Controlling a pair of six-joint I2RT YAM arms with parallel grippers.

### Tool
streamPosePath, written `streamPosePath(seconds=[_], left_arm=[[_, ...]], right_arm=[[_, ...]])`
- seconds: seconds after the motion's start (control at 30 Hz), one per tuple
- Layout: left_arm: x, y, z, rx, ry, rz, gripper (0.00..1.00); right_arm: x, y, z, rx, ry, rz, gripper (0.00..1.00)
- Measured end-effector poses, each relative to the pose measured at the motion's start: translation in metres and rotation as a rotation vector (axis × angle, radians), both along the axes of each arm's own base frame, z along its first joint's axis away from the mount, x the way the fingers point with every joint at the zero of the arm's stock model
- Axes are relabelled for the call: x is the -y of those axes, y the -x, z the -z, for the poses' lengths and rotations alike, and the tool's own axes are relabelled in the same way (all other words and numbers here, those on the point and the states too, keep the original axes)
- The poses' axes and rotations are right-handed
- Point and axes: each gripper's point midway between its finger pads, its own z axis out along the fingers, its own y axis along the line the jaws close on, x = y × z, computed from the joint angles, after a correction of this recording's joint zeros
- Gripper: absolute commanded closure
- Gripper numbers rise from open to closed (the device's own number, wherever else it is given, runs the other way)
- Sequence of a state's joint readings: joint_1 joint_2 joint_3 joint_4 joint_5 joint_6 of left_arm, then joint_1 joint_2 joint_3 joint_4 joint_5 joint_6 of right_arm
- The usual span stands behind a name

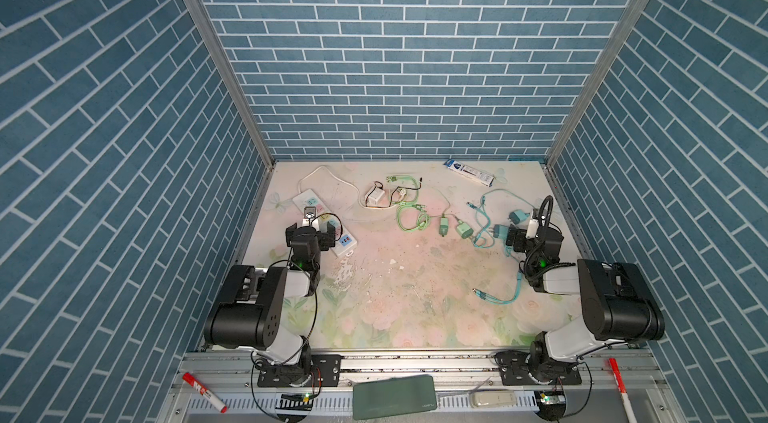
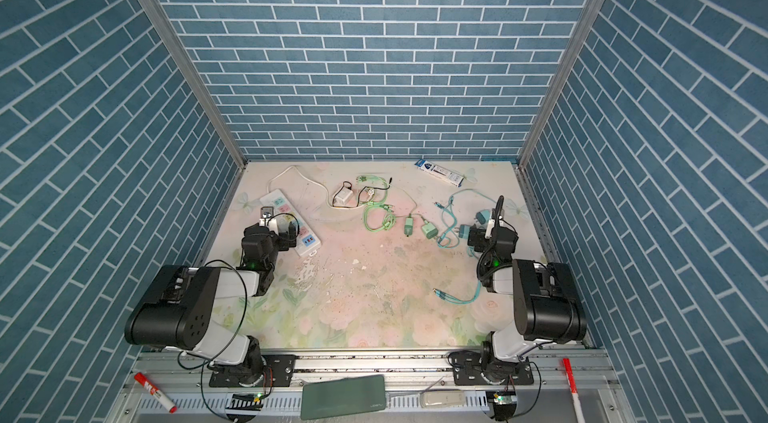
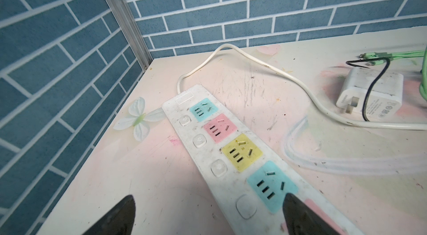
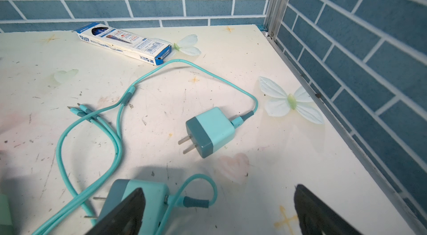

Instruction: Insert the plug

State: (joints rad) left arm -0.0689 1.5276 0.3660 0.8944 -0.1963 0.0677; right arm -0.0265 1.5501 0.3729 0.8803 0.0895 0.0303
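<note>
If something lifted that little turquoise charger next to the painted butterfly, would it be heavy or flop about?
Probably light: the turquoise charger is a small plastic block, so stiff. Its attached cable curves loosely across the table, so it would likely trail and tug. Lying on a flat side, it should slide rather than roll if pushed.

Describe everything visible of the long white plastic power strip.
The long white plastic power strip lies flat and diagonal on the floral table by the left wall, its surface scuffed. Teal, pink and yellow sockets, each beside a white button, are empty where visible. A thick white cord leaves its far end. The open left gripper hangs over its near part.
</note>
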Motion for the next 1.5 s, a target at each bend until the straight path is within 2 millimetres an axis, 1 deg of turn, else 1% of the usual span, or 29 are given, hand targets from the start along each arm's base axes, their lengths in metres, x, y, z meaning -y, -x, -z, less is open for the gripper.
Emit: streamPosePath(seconds=[0.2, 0.27, 0.33, 0.4, 0.47, 0.53, 0.6, 0.67, 0.73, 0.83, 0.93, 1.03, 1.1, 1.2, 1.3, 1.4, 1.5], left_arm=[[-0.001, 0.001, 0.0, -0.012, -0.004, -0.01, 0.0], [-0.003, 0.002, -0.003, -0.032, -0.01, -0.023, 0.0], [-0.004, -0.004, -0.019, -0.032, -0.011, -0.029, 0.0], [-0.003, -0.012, -0.046, -0.005, -0.003, -0.034, 0.0], [-0.002, -0.015, -0.068, 0.021, 0.015, -0.037, 0.0], [-0.001, -0.013, -0.082, 0.032, 0.043, -0.04, 0.0], [-0.001, -0.006, -0.089, 0.022, 0.074, -0.05, 0.0], [-0.003, 0.001, -0.09, -0.001, 0.102, -0.068, 0.0], [-0.004, 0.009, -0.089, -0.037, 0.124, -0.083, 0.0], [-0.005, 0.019, -0.092, -0.094, 0.152, -0.103, 0.0], [-0.004, 0.025, -0.097, -0.13, 0.181, -0.113, 0.0], [-0.003, 0.031, -0.087, -0.197, 0.21, -0.132, 0.0], [-0.003, 0.035, -0.076, -0.267, 0.226, -0.152, 0.0], [-0.002, 0.034, -0.063, -0.361, 0.246, -0.181, 0.0], [0.0, 0.03, -0.054, -0.435, 0.266, -0.199, 0.0], [0.002, 0.024, -0.048, -0.481, 0.282, -0.213, 0.0], [0.001, 0.018, -0.045, -0.52, 0.28, -0.237, 0.0]], right_arm=[[0.002, 0.004, 0.002, -0.024, -0.003, 0.015, 0.01], [0.003, 0.005, -0.001, -0.033, -0.007, 0.023, 0.01], [0.004, 0.005, -0.008, -0.04, -0.007, 0.027, 0.01], [0.003, 0.001, -0.021, -0.043, -0.01, 0.03, 0.01], [0.003, -0.003, -0.037, -0.042, -0.02, 0.034, 0.01], [0.001, -0.007, -0.056, -0.033, -0.033, 0.033, 0.01], [-0.002, -0.009, -0.076, -0.026, -0.039, 0.026, 0.01], [-0.007, -0.007, -0.087, -0.029, -0.043, 0.014, 0.01], [-0.015, -0.002, -0.092, -0.043, -0.056, 0.002, 0.01], [-0.025, 0.006, -0.091, -0.092, -0.092, -0.008, 0.01], [-0.035, 0.013, -0.087, -0.155, -0.143, -0.009, 0.01], [-0.048, 0.018, -0.086, -0.202, -0.185, -0.011, 0.01], [-0.064, 0.023, -0.085, -0.238, -0.193, -0.034, 0.01], [-0.087, 0.027, -0.085, -0.3, -0.186, -0.065, 0.01], [-0.104, 0.025, -0.081, -0.363, -0.171, -0.081, 0.01], [-0.115, 0.027, -0.071, -0.423, -0.154, -0.078, 0.01], [-0.121, 0.032, -0.06, -0.484, -0.138, -0.075, 0.01]])
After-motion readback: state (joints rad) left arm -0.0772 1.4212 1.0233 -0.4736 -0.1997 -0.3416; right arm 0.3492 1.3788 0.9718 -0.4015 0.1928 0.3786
